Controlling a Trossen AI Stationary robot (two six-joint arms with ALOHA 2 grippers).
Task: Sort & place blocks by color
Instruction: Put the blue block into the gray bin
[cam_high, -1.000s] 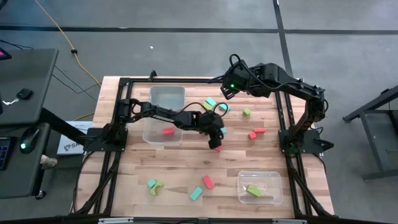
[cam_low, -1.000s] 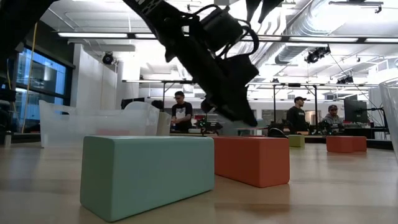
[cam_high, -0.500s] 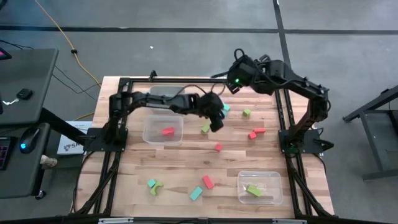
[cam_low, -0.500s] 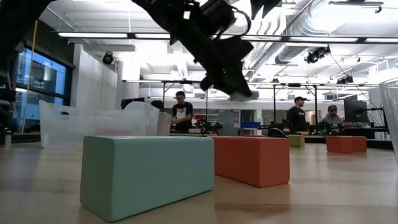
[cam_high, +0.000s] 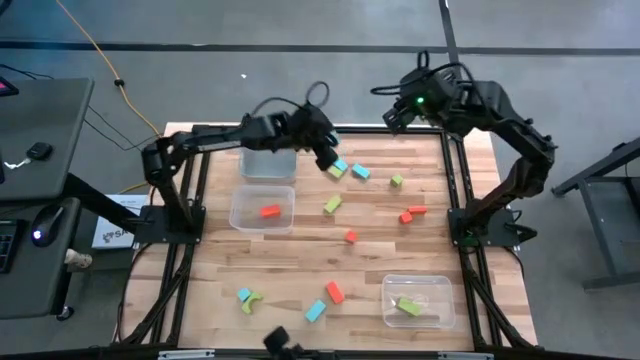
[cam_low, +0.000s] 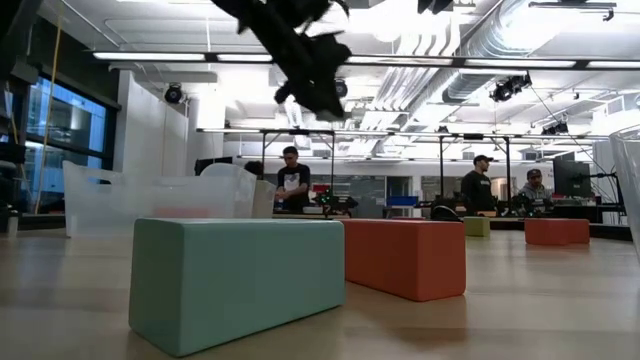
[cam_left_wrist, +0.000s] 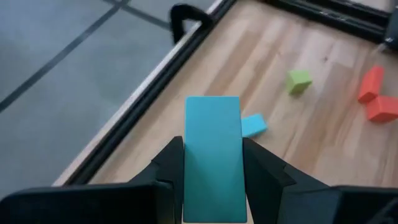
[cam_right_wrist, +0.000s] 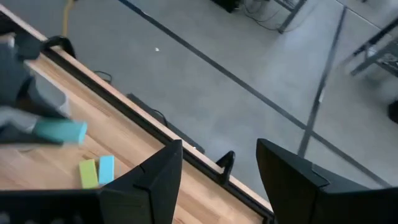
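My left gripper (cam_high: 326, 158) hangs above the table's far middle, next to the far clear bin (cam_high: 268, 160), shut on a cyan block (cam_left_wrist: 212, 149). The right wrist view shows that gripper and its cyan block (cam_right_wrist: 60, 131) from afar. My right gripper (cam_right_wrist: 217, 168) stands open and bare high over the table's far edge (cam_high: 400, 110). Other blocks lie flat on the wood: a cyan and green pair (cam_high: 338, 169), a cyan one (cam_high: 360, 172), green ones (cam_high: 397, 181) (cam_high: 332, 205) and red ones (cam_high: 411, 213) (cam_high: 351, 236). My left gripper pinches the cyan block's two long sides (cam_left_wrist: 190, 158) between its two fingers (cam_left_wrist: 168, 171). The fingers lie along the block, whose free end (cam_left_wrist: 212, 106) sticks out past their tips. They slant down from the table's left. The block is lifted clear of the table.
A clear bin (cam_high: 262, 210) at mid left holds a red block, and a bin (cam_high: 418, 300) at near right holds a green one. More blocks lie near the front edge (cam_high: 246, 297) (cam_high: 315, 311) (cam_high: 334, 292). People stand in the room beyond the table (cam_low: 292, 180).
My left gripper has risen from the table's middle and swung toward the far edge and a little left, carrying the cyan block up clear of the wood. My right gripper has drawn back toward the far right and a little up, still open.
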